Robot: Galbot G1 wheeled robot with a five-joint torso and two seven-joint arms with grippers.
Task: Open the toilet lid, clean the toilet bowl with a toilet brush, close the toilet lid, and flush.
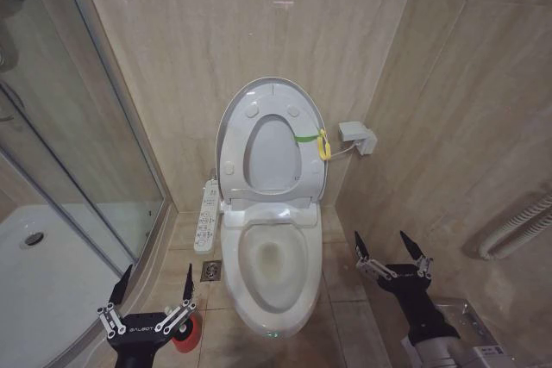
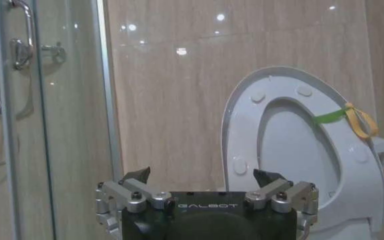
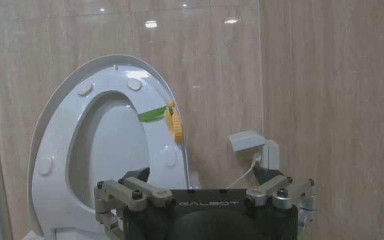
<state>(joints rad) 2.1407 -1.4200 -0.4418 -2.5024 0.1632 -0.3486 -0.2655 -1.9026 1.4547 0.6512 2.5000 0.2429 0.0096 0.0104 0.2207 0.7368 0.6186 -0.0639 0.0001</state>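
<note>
Your toilet lid [image 1: 274, 85] stands raised against the wall tiles with the ring seat [image 1: 259, 127] lifted flat against it, which leaves the toilet bowl [image 1: 274, 265] fully exposed from above; that is why the opening step reads as done and the brushing as the step now in hand. The yellow-green loop tag [image 1: 323, 144] hangs off the lid's edge on your right side, a handy pull point for bringing the lid down later. The button panel arm [image 1: 207, 215] lies along the bowl on your left. Your left gripper [image 1: 148, 290] hovers low by the shower tray [image 1: 34, 282], its fingers spread apart and holding nothing; just behind it a red round thing [image 1: 186, 331] peeks out on the floor, which I judge to be the toilet brush's cup, though the brush itself is hidden by the gripper. That places your left arm closest to the tool, so it looks the natural one to fetch it. Your right gripper [image 1: 393, 253] waits on the far side of the bowl near the tiled wall, fingers likewise splayed and empty, kept well clear of the rim. A white box [image 1: 356, 136] with a cord sits on the wall beside the lid; mind it when reaching for the tag.
</note>
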